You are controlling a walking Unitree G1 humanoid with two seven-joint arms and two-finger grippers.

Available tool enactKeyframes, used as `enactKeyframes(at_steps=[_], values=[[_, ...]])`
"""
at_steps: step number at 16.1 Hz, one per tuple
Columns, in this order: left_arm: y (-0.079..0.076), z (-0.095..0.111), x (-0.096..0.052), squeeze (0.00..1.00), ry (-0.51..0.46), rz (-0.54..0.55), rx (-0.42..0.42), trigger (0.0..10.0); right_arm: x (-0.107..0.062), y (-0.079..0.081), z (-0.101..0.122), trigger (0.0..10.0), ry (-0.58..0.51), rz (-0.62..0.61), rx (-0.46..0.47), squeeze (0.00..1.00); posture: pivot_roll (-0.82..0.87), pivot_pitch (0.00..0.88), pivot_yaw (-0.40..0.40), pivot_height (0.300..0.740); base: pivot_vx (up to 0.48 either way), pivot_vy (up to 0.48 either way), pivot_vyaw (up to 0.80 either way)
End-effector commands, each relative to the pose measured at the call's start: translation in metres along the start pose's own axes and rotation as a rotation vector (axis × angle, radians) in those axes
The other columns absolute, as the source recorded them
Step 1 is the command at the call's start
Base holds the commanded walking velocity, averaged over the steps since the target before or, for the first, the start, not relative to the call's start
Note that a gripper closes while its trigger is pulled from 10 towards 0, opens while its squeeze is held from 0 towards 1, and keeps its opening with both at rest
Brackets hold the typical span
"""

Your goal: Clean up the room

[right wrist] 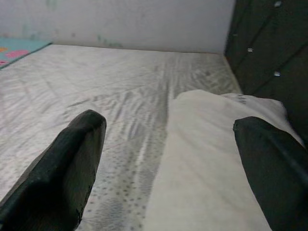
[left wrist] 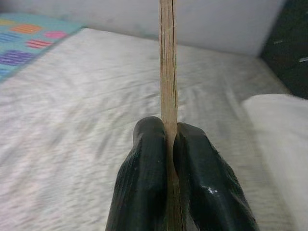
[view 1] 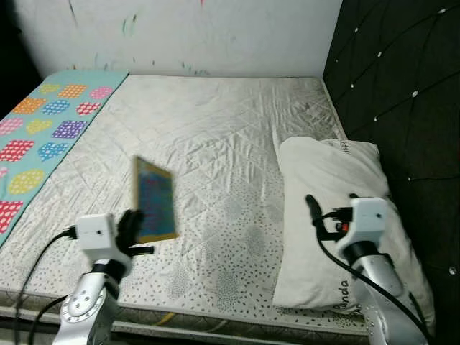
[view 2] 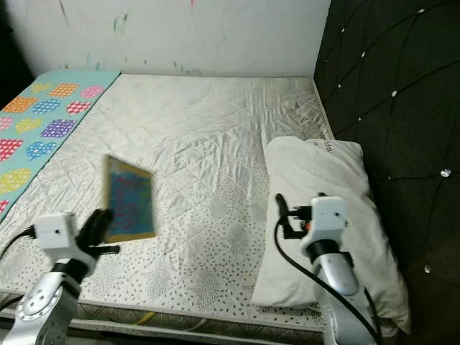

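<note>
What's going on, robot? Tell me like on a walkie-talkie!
Left gripper shut on book, held upright above mattress. Right gripper open, over pillow. Nothing in the way.

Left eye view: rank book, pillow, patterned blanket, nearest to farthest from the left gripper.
1. Book: held upright in the left gripper, shut on its edge.
2. Patterned blanket: on the mattress's left side, beyond the gripper.
3. Pillow: across the mattress, by the headboard on the right.
</note>
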State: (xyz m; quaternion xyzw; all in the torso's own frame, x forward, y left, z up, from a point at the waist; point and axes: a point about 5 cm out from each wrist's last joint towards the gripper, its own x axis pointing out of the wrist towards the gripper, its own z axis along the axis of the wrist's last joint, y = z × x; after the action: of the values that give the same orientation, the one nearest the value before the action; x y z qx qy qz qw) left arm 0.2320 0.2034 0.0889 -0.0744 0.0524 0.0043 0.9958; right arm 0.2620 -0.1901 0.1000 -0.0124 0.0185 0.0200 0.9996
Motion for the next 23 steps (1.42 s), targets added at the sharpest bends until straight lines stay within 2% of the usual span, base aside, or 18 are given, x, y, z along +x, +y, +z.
enactKeyframes(at_steps=[1,4,11,20,23], values=[[0.002,0.019,-0.002,0.0,-0.092,0.031,0.045,10.0,0.0,-0.001,0.006,10.0,-0.018,-0.018,-0.009,0.0,-0.2,0.04,0.042,0.74,0.0,0.0,0.0],[0.001,0.017,-0.006,0.0,-0.086,0.035,0.042,10.0,0.005,0.001,0.008,10.0,-0.024,-0.022,-0.007,0.0,-0.19,0.035,0.035,0.74,0.0,0.0,0.0],[-0.007,0.018,-0.001,0.0,-0.085,-0.003,0.026,10.0,0.007,0.006,0.01,10.0,-0.035,-0.013,0.003,0.0,-0.2,0.038,0.038,0.736,0.0,0.0,0.0],[-0.009,0.02,0.004,0.0,-0.096,-0.006,0.022,10.0,0.009,0.01,0.01,10.0,-0.038,0.008,0.012,0.0,-0.2,0.045,0.04,0.641,0.0,0.0,0.0],[-0.009,0.02,0.004,0.0,-0.097,-0.005,0.021,10.0,0.009,0.01,0.01,10.0,-0.039,0.013,0.012,0.0,-0.2,0.047,0.039,0.626,0.0,0.0,0.0]])
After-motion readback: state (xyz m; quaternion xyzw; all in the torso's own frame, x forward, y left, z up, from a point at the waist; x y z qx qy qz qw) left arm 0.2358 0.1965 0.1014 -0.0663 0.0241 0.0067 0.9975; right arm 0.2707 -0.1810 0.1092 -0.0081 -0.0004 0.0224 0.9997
